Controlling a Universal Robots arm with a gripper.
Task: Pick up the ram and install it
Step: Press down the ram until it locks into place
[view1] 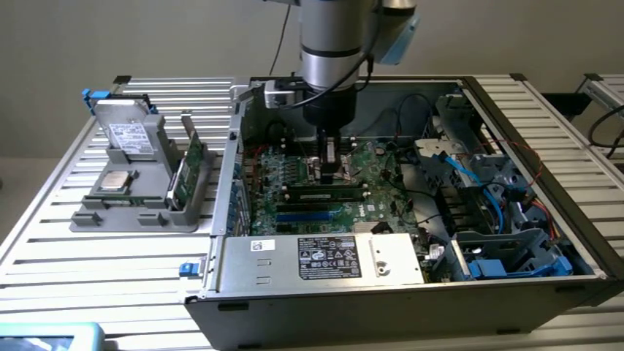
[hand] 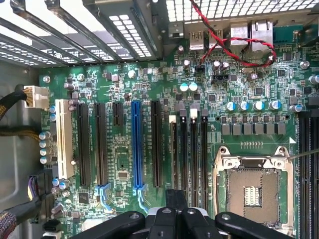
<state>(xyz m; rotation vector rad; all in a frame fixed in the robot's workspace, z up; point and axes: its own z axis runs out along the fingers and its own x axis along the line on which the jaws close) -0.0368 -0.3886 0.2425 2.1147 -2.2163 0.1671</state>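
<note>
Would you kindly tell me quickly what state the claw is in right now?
Claw: down inside the open computer case, just above the motherboard; it is closed and holding nothing.

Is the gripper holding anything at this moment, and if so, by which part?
No, it is holding nothing. The gripper is down over the motherboard, at the memory slots, with nothing between its closed fingers.

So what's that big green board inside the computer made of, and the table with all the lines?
The green board looks like glossy coated circuit board, with shiny solder dots and black plastic slots. The table seems brushed aluminium: pale silver, ribbed slats with dull reflections. Both are guesses from looks.
</note>
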